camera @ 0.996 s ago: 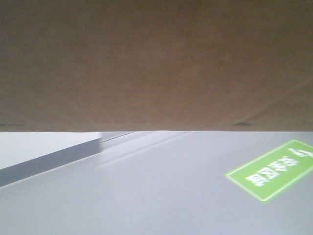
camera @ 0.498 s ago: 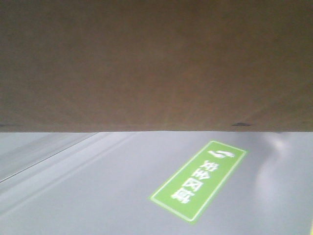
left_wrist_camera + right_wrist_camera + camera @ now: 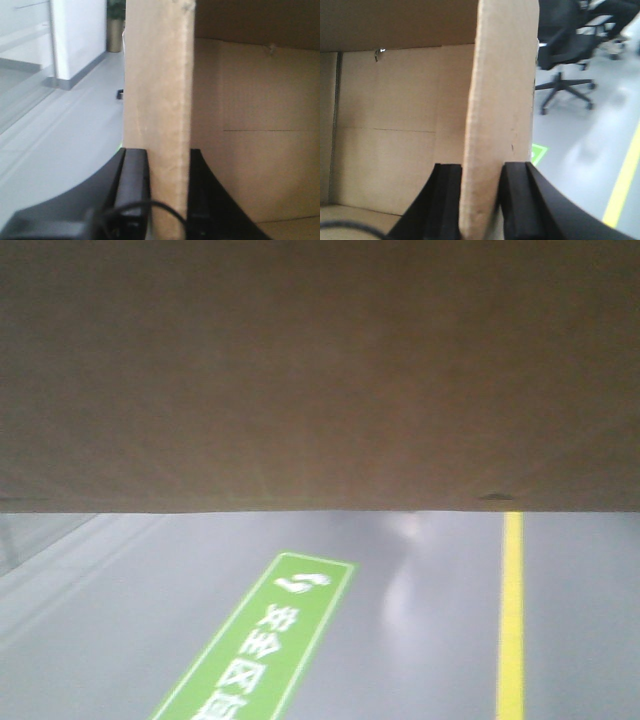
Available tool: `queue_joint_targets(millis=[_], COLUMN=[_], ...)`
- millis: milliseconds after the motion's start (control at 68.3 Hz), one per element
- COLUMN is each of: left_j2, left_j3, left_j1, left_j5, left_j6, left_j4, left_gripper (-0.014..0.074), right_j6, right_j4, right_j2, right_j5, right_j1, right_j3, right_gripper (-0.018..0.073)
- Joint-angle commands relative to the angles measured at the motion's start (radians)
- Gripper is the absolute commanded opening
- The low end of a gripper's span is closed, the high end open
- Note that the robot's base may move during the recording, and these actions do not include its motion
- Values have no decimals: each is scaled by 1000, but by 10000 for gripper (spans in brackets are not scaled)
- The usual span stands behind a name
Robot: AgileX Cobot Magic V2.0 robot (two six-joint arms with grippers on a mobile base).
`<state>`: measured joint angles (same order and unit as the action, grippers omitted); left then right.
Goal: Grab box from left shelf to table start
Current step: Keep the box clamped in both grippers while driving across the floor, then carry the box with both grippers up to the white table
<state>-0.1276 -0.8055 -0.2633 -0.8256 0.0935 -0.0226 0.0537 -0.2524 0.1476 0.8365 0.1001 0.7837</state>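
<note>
Gripping flat corrugated walls of the brown box [image 3: 320, 370], left tool [image 3: 167, 172] and right tool [image 3: 481, 180] are clenched.

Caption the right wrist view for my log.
Right gripper clamps a wall of the open box, office chair behind.

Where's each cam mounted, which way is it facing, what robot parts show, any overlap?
Front-facing: on the robot's front, looks ahead and down past the box at grey floor, green floor sign, yellow line; no robot parts.
Left wrist: behind the left gripper, looking out along its jaws, shut on a box panel.
Right wrist: behind the right gripper, likewise; office chair beyond.
Shared: box in all; yellow line in front and right wrist.
</note>
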Motion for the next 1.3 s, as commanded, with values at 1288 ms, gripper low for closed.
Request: queue_joint_targets(millis=[1288], left_j2=[-6], left_j3=[-45], left_j1=[-5], left_j5=[203], left_j6=[14], left_j4=[42], left_gripper=[-99], right_j6=[-8], right_j4=[162], right_j2=[20], right_j5=[-161], right_j1=[-12], right_j3=[27], right_gripper=[54])
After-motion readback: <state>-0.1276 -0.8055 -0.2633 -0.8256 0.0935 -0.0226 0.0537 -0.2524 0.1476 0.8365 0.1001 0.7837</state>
